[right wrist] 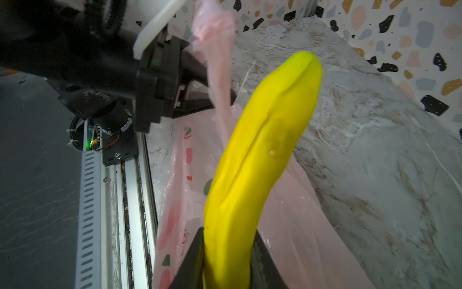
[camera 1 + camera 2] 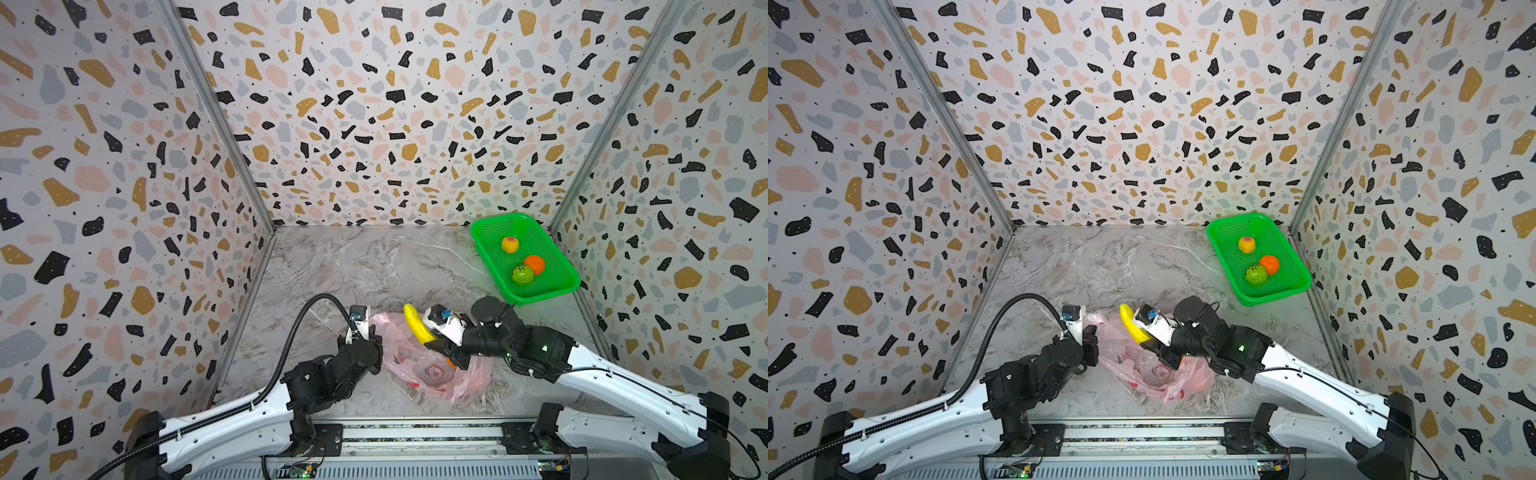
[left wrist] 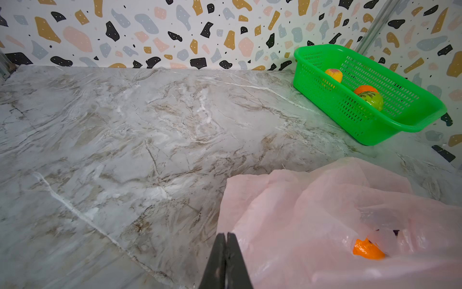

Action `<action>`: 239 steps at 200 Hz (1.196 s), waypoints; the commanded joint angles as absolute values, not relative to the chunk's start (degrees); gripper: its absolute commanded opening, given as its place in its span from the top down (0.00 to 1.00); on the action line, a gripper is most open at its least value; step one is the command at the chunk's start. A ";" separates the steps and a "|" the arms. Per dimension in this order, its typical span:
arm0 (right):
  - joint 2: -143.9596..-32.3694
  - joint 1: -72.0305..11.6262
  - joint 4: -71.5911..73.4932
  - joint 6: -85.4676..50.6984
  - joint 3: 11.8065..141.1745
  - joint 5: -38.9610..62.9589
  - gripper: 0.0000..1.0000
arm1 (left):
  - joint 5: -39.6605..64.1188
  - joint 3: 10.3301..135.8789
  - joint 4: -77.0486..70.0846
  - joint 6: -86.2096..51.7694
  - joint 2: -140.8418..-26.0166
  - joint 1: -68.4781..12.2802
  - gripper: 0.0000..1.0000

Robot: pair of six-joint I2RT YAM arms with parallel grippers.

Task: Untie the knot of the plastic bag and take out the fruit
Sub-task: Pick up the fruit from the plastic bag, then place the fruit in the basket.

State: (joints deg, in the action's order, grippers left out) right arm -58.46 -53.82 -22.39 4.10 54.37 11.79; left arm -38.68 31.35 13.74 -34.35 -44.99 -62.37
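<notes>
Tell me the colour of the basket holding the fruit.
Bright green, clearest in the left wrist view: the basket.

bright even light, soft shadows, wide-angle edge warp, close wrist-view blur

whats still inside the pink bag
Through the thin plastic bag an orange fruit shows, and a top view shows a pale rounded shape too. Crumpled folds and the right arm hide anything else.

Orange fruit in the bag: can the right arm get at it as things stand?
Probably not yet: the right claw is shut on the banana, though the orange fruit lies in the open plastic bag beneath it.
</notes>
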 commanded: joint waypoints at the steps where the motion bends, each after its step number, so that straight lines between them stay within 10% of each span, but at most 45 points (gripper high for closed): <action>1: -57.69 -46.67 -22.24 1.54 58.11 11.66 0.90 | -39.90 32.53 13.45 -34.85 -44.04 -62.51 1.00; 79: -74.92 -15.97 -14.26 -2.54 67.30 9.04 0.90 | -40.29 31.84 12.77 -34.92 -43.15 -62.52 1.00; 183: -111.28 -3.69 -16.52 -2.57 91.77 2.93 0.90 | -39.64 31.07 12.06 -34.76 -41.89 -62.52 1.00; 239: -115.20 -2.91 -19.64 -2.61 95.32 2.26 0.62 | -39.29 30.65 11.64 -34.74 -41.62 -62.49 1.00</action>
